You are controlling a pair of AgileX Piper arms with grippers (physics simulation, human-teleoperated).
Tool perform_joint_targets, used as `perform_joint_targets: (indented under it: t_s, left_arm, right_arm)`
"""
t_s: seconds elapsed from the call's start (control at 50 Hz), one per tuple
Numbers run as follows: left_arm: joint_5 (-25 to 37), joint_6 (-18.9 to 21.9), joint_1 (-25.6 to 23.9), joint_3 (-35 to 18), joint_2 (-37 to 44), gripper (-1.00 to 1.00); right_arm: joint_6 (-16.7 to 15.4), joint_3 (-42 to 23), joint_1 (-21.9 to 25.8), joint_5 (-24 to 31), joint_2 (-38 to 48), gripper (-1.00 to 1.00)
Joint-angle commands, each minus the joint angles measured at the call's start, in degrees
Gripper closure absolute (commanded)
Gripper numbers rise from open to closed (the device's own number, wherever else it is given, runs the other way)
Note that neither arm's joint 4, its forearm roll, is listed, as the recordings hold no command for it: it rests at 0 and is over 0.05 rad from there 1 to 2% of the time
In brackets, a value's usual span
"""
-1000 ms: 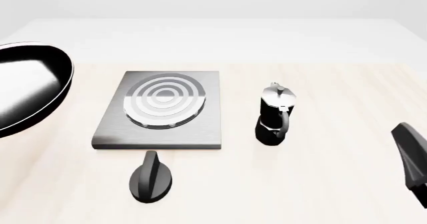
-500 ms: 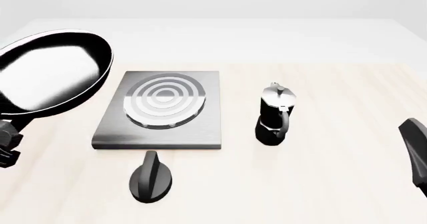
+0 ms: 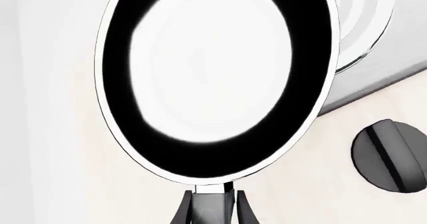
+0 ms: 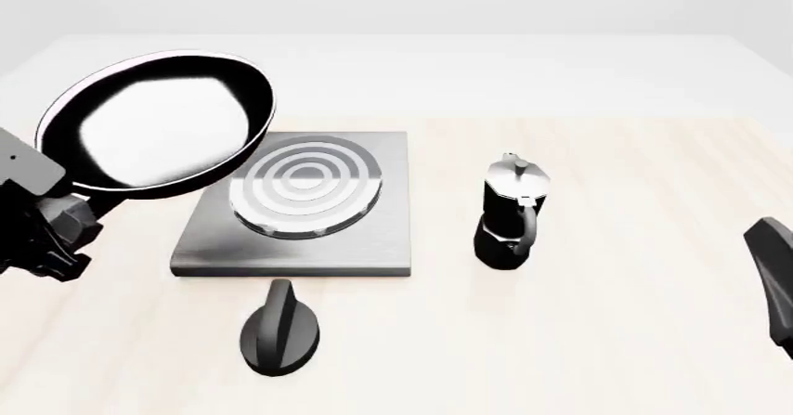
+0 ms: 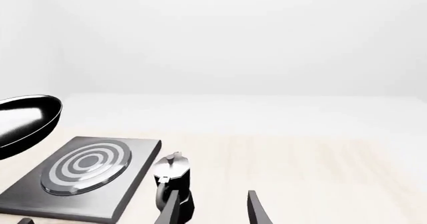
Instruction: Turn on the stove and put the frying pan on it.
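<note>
The frying pan, glossy black and round, hangs tilted in the air over the left edge of the stove. My left gripper is shut on its handle at the near left. In the left wrist view the frying pan fills the picture, with my left gripper clamped on the handle stub. The stove's black knob sits apart, in front of the slab. Low at the right edge, my right gripper stays well away from the stove. Its fingers stand open around nothing.
A black moka pot with a silver lid stands upright just right of the stove. The right wrist view shows the frying pan, the stove and the moka pot ahead. The pale wooden table stretches to the right.
My left arm has carried the frying pan rightward from the left edge until it overlaps the stove's left side. The right gripper has hardly moved.
</note>
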Motion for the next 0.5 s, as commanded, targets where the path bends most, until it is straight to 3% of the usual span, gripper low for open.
perform_joint_targets:
  t_s: [0.02,0.5]
  left_arm:
    - [-4.0,2.2,-4.0,-1.7,4.1,1.0]
    - [-9.6,3.3,-10.3,-4.1,11.6,1.0]
  right_arm:
    - [-0.3,0.0,0.0,0.2,0.0,-1.0]
    - [-0.7,0.7,-0.7,0.3,0.0,-1.0]
